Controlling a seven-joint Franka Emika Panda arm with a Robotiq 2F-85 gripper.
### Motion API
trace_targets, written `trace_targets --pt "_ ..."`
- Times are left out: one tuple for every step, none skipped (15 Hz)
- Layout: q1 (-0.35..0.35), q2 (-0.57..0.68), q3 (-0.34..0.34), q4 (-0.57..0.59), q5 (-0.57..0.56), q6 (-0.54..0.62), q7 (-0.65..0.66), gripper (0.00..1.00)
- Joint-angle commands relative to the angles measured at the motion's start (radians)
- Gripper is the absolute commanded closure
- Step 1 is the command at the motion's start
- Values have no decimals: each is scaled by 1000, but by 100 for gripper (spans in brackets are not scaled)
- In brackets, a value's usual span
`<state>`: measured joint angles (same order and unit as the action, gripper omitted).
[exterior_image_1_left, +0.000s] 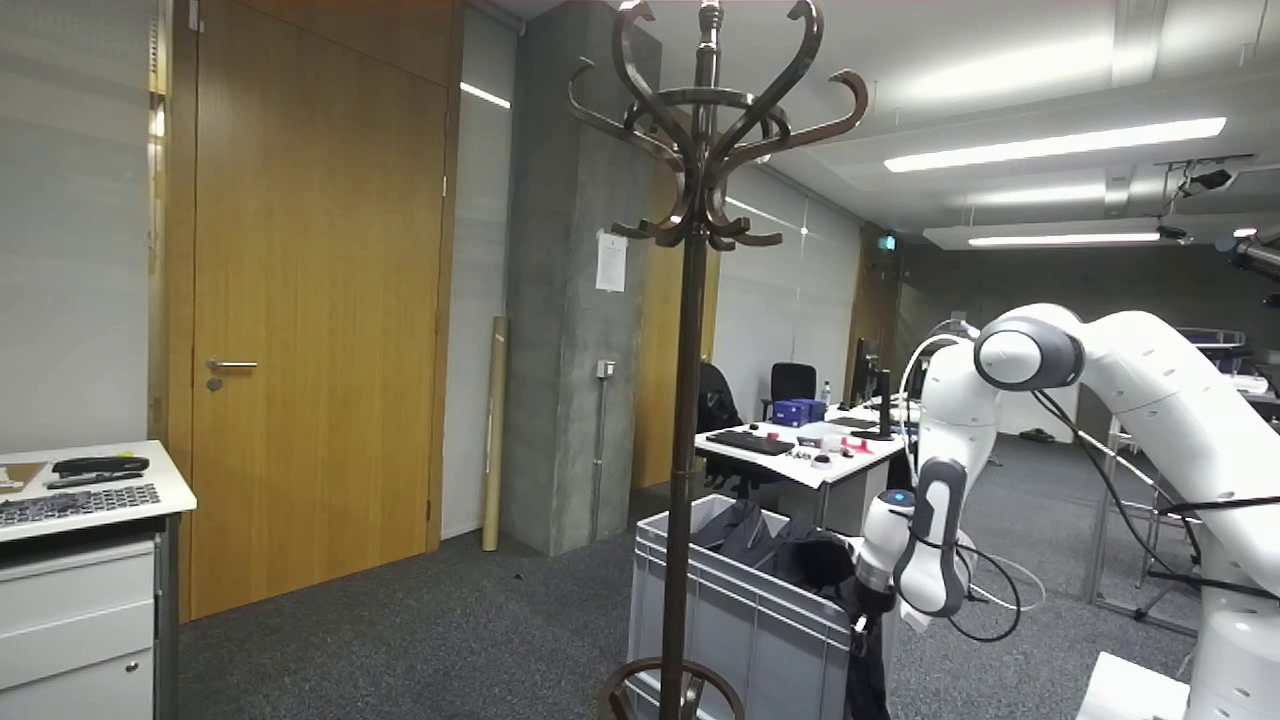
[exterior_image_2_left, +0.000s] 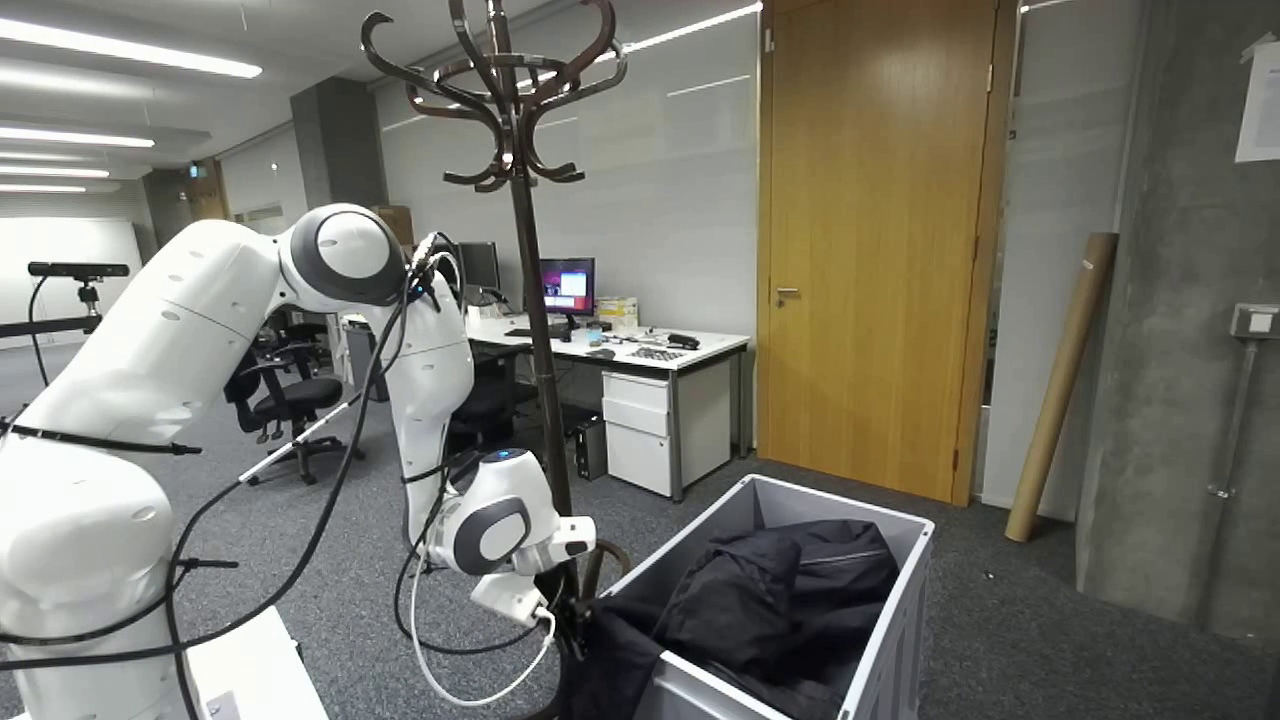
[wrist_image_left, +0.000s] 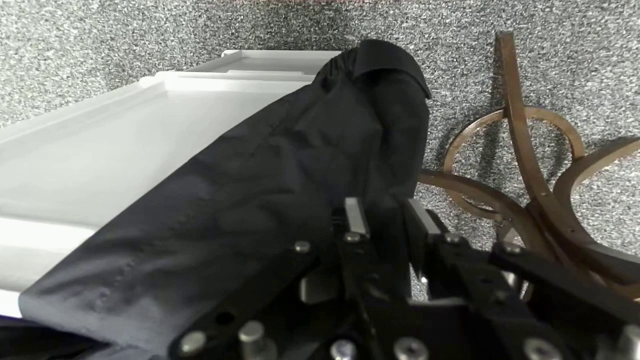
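Black, mostly: looking at a jacket (exterior_image_2_left: 770, 600) lying bunched inside a grey bin (exterior_image_1_left: 775, 640), with one sleeve (wrist_image_left: 300, 160) draping over the edge and hanging down the outside. Holding the claw (wrist_image_left: 389, 215) right at that sleeve, pointing it downward, with its fingers (wrist_image_left: 356, 217) standing somewhat apart and dark cloth showing in the gap; not managing to tell, from any view, whether pinching that cloth or merely hovering over it. Risking a slip, then, by relying on a thin fold, with smooth fabric quite possibly sliding free under a pull. Risking a snag as well, with most of the jacket sitting in the bin and perhaps catching on the edge, dragging or even tipping the bin through sheer friction and weight. Leaving little room beside a coat stand (wrist_image_left: 520, 131) (brown and curvy, with feet splaying over the carpet (wrist_image_left: 100, 40)), and so possibly knocking a leg or hooking cloth on one by swinging sideways. Trailing a loose white cord (exterior_image_2_left: 470, 704) in a loop below the arm (exterior_image_2_left: 430, 375), too, and thus perhaps snaring it on the stand or the bin. Showing dark fingers against dark cloth in the wrist view, and so probably inviting a misjudged grip, mistaking contact for a firm hold.
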<state>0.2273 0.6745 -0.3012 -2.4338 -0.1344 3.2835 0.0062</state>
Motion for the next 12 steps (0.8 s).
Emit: trace_targets --pt "-11 -29 24 -10 13 -32 -60 100" --pt "-3 -48 22 -19 16 -70 -59 100" --pt "-1 -74 25 -35 16 -104 -57 100" --pt "10 -96 18 -44 15 -146 -50 100" --pt "15 -131 18 -57 13 -211 -41 100" --pt "46 -179 -2 -73 5 -312 -8 100" --pt "70 -210 -18 -79 2 -380 3 100" --pt "92 -250 -36 -85 -27 -466 30 100" --pt "146 -290 -78 -90 -34 -533 45 100" --pt "142 -328 -81 -88 -113 -586 103 100" --pt "159 -368 -94 -83 -168 -644 147 100" --pt "157 -403 -89 -73 -226 -696 196 100"
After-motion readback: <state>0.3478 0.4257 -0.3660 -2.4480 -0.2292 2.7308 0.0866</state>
